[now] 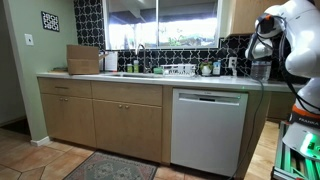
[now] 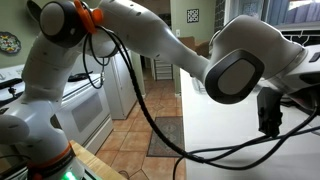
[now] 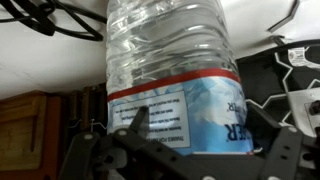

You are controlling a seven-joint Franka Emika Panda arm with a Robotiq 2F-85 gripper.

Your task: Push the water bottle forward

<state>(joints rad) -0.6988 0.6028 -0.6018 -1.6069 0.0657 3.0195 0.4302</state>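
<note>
The water bottle (image 3: 170,50) fills the wrist view: clear ribbed plastic with a blue and white label edged in red. It stands right against my gripper (image 3: 208,125), whose dark fingers sit open on either side of its labelled part. The left finger lies in front of the label. In an exterior view the bottle (image 1: 261,71) stands on the counter at the far right, under my gripper (image 1: 259,58). In the other exterior view the dark gripper (image 2: 268,116) is out of view past the right edge, and the bottle is hidden.
A long counter (image 1: 150,79) carries a sink, a dish rack (image 1: 180,70), small dark bottles (image 1: 208,69) and a cardboard box (image 1: 83,58). A white dishwasher (image 1: 208,130) sits below. Black cables (image 2: 150,110) hang from the arm. A white stove (image 2: 85,100) stands beside it.
</note>
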